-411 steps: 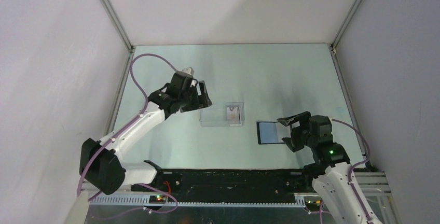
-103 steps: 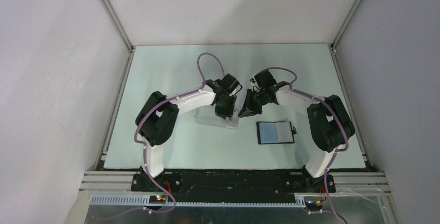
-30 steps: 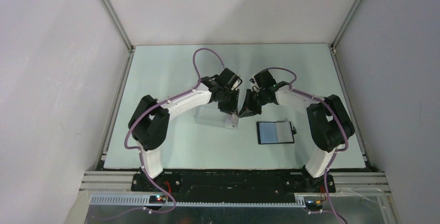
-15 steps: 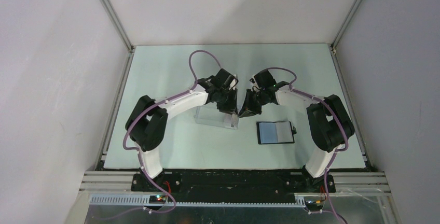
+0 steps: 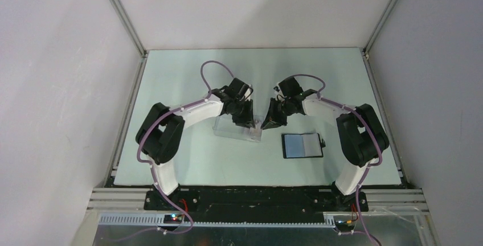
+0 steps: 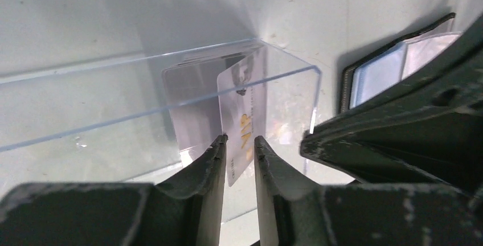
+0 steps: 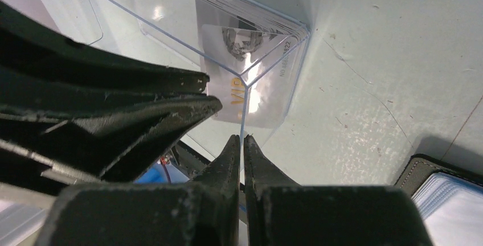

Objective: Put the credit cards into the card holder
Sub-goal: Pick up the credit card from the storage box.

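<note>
On the near part of the table (image 5: pixel 228 160), the card holder (image 5: pixel 302 145) lies open, pale pockets up. Just beyond it, to the left, stands the clear box (image 5: pixel 230 127). The right gripper (image 7: pixel 241 142) has its fingers pressed together on the box's thin corner wall. The left gripper (image 6: pixel 239 146) is closing on one credit card (image 6: pixel 244 106) on edge at the box's right end. The other credit cards (image 7: pixel 250 27) are stacked behind it.

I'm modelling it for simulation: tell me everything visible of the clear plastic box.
The clear plastic box is a thin-walled, open-topped transparent rectangle lying flat on the table. Pale credit cards are stacked at its right end. The right tool pinches its right wall; the left tool reaches inside, closing on one credit card.
</note>
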Controlling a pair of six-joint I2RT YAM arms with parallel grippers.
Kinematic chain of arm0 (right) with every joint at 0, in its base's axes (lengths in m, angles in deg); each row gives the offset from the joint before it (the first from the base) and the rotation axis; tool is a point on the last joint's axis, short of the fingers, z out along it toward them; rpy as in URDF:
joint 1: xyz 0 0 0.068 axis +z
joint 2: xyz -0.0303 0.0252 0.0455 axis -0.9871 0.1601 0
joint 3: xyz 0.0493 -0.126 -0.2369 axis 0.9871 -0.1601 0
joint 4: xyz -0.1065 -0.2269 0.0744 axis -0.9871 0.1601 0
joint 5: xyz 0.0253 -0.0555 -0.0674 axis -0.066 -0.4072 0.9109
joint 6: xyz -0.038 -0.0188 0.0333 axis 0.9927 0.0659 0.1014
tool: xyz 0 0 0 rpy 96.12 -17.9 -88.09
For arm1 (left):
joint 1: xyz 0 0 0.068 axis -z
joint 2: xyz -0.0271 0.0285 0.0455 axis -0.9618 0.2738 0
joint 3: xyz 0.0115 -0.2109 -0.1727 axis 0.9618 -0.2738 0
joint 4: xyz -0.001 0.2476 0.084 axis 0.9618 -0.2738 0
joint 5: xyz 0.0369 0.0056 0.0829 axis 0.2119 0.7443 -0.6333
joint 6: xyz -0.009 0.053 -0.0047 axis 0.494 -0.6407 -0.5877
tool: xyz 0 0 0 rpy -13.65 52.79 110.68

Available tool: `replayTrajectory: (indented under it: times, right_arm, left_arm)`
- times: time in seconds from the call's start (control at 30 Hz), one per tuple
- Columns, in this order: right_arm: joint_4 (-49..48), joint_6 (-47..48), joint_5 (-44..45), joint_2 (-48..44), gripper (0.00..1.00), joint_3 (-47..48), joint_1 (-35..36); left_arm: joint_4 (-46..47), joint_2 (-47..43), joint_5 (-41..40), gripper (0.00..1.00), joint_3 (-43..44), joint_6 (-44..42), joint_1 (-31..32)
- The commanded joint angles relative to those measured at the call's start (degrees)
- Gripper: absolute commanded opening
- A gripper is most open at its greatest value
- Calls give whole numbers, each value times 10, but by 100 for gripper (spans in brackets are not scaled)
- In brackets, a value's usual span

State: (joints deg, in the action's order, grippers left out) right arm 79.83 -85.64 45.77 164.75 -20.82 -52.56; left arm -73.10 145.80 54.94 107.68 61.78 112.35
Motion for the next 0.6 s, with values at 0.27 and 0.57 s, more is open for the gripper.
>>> replayTrajectory:
  times: [0.27,0.57]
  right_arm:
    - [-8,8,-21,6,5,20,8]
    - [-7,8,-19,0,5,20,7]
  left_arm:
    - [79,-7,76,19,-31,15,-22]
    - [132,-16,145,22,-56,24,-24]
